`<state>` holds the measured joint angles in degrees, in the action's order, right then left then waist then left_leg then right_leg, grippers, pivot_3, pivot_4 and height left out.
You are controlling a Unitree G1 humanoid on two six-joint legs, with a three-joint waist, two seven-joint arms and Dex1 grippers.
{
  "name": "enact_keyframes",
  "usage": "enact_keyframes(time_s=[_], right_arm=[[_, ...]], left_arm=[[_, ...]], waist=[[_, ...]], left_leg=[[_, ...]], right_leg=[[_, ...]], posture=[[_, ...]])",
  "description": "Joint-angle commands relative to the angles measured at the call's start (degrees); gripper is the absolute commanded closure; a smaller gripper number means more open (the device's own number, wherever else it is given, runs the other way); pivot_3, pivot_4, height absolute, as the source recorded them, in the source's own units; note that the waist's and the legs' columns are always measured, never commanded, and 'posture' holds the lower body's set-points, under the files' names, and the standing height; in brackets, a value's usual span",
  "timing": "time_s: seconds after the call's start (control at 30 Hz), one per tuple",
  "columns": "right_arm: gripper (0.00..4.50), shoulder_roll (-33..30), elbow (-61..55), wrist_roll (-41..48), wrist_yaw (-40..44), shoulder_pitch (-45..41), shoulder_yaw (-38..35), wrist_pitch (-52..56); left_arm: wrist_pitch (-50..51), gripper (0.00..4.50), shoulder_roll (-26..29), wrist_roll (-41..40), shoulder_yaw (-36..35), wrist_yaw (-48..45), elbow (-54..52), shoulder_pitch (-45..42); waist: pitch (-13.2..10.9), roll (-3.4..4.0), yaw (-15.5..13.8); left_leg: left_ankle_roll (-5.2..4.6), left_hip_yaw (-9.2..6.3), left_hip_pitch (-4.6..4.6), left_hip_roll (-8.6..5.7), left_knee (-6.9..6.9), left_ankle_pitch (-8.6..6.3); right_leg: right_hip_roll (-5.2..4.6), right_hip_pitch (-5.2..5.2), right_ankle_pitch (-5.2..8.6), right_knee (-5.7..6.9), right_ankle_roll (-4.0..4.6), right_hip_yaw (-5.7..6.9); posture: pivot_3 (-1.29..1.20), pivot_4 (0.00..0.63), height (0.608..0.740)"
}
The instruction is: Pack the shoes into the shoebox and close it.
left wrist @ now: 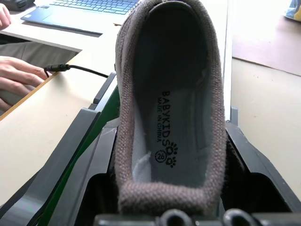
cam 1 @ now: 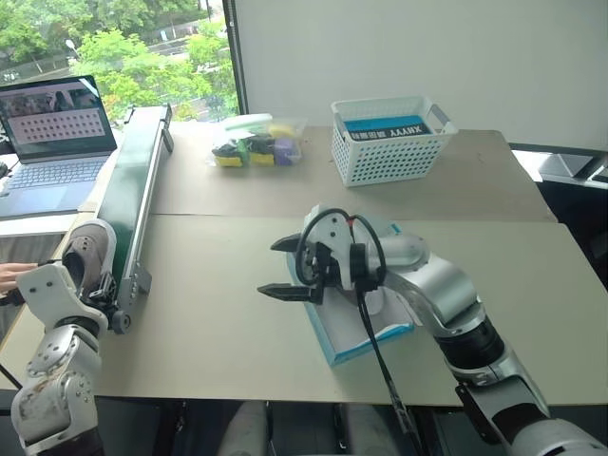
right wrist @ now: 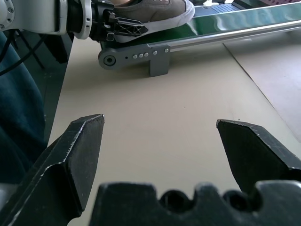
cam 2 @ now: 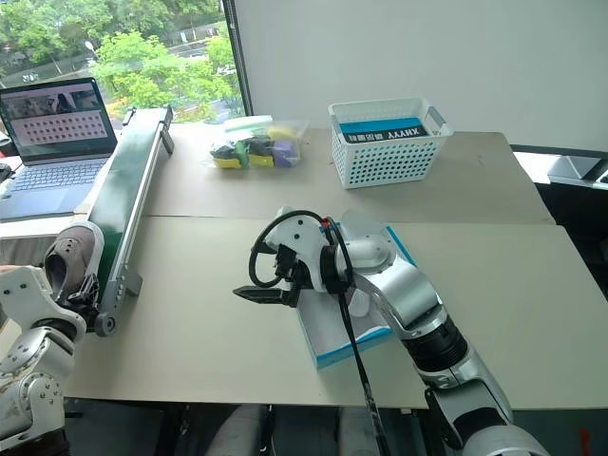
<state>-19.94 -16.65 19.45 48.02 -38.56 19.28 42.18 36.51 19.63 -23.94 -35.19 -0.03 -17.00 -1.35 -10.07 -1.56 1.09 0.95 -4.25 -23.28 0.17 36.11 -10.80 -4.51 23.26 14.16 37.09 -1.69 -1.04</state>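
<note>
open laptop (cam 1: 52, 142), green conveyor belt (cam 1: 128, 185), white lattice basket (cam 1: 389, 142), bagged toys (cam 1: 255, 144)

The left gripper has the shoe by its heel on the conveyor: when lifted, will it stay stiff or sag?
The shoe looks like soft woven fabric with a collapsible collar, so the upper will probably squash under the left gripper. Its pale sole should keep it fairly straight. It is small, so likely light, though the toe may droop a little.

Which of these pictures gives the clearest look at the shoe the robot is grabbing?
The left wrist view: the shoe is seen from above, its printed insole readable. The eye views show it small, at the conveyor's end. The right wrist view shows its side and pale sole.
</note>
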Motion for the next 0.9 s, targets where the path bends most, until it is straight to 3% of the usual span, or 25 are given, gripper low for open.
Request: enact_keyframes(time_s=[0.03,0.17,0.33,0.47,0.73,0.9], right_arm=[[0.00,2.4,1.9,1.2,-4.2,-3.5,-3.7,3.9],[0.00,8.6,9.7,6.4,-10.6,-7.9,-12.0,16.6],[0.00,18.2,17.6,14.9,-18.5,-12.7,-27.4,35.3],[0.00,22.5,20.1,18.3,-22.5,-15.1,-35.8,41.1],[0.00,27.0,24.7,22.2,-31.0,-19.5,-49.5,41.8],[0.00,27.0,25.1,24.1,-34.3,-20.0,-51.7,40.6]], left_arm=[[-8.4,2.23,-0.4,1.7,2.5,-0.3,-8.6,-2.5],[-9.0,2.23,-2.2,2.0,11.4,-2.1,-15.0,-3.9],[-4.9,2.23,-5.0,-2.3,24.1,-6.2,-20.7,-5.0],[-1.6,2.23,-6.5,-5.3,30.9,-8.1,-24.0,-5.6],[1.4,2.23,-6.1,-8.6,33.3,-9.3,-25.5,-5.5],[1.5,2.23,-5.9,-9.1,33.0,-9.1,-25.1,-5.3]], waist=[[0.0,-0.17,-0.1],[0.0,-0.24,-0.3],[0.0,-0.23,-0.3],[0.0,-0.22,-0.1],[0.0,-0.14,0.6],[0.0,-0.13,0.7]], left_leg=[[0.01,0.00,-0.01,0.00,0.00,0.00],[0.07,0.00,0.00,0.00,-0.01,0.01],[0.07,0.00,-0.03,0.00,-0.04,0.01],[0.06,0.02,-0.16,0.01,-0.05,0.01],[0.05,0.03,-0.10,0.03,-0.06,0.02],[0.05,0.04,-0.14,0.02,-0.06,0.01]], right_leg=[[0.00,0.01,-0.01,0.00,0.01,0.00],[-0.02,-0.02,-0.04,0.00,0.06,-0.01],[0.00,0.00,-0.04,0.00,0.07,-0.01],[0.02,0.11,-0.04,0.00,0.06,-0.02],[0.08,0.10,-0.04,0.04,0.06,-0.03],[0.07,0.10,-0.03,0.00,0.05,-0.03]], posture=[[0.00,0.150,0.728],[0.00,0.150,0.728],[0.00,0.150,0.728],[0.00,0.150,0.728],[0.00,0.150,0.728],[0.00,0.150,0.728]])
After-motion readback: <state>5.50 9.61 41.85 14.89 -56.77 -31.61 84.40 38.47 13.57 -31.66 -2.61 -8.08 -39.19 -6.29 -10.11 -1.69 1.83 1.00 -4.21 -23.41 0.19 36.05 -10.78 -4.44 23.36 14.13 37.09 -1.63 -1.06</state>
